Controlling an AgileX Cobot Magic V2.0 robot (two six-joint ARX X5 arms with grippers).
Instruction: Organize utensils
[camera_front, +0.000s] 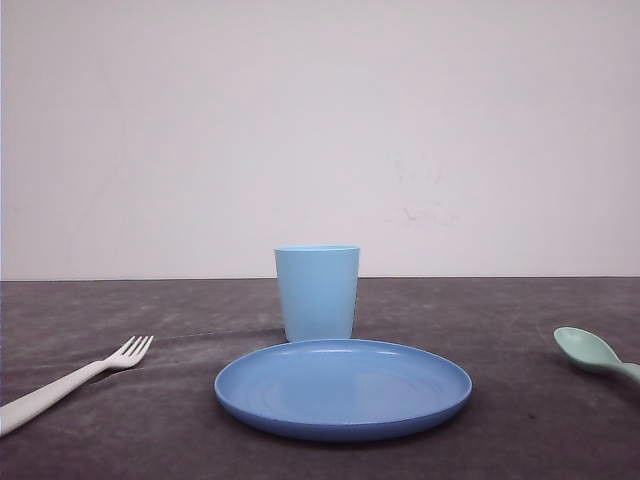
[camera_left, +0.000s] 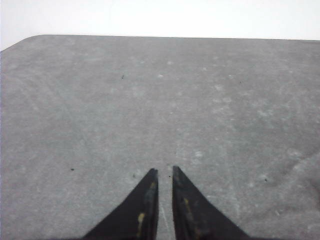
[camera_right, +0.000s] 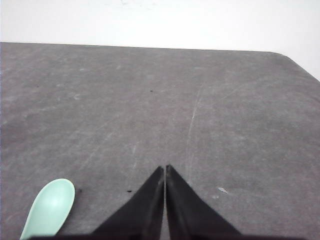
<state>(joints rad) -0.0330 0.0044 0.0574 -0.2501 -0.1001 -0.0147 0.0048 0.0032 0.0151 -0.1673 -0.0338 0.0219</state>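
Nearest the robot, the left gripper (camera_left: 165, 172) hangs over bare grey table (camera_left: 100, 110) with its two black fingers nearly pressed together, a thin slit between the tips and nothing in them; the right gripper (camera_right: 165, 170) is likewise closed down to a hairline gap, empty, with the bowl of the mint-green spoon (camera_right: 50, 207) lying just beside it on the mat. In the front view the white fork (camera_front: 70, 380) lies flat on the robot's left, tines pointing inward toward the middle, and the spoon (camera_front: 592, 352) lies flat on the right, its handle running off the edge of the picture. Between them sits the round blue plate (camera_front: 340, 425), which holds nothing, and just behind it stands the light blue cup (camera_front: 317, 292), upright; its inside cannot be seen from this angle, though no handle sticks out of it. Neither utensil is yet picked up, so the sorting looks unstarted. The risks, as I judge them: both pieces are thin and lie flush on the surface, so closed fingers would have to spread first and could skid the plastic away instead of pinching it; and a light cup could tip if a utensil is dropped in at a slant or an arm brushes it.
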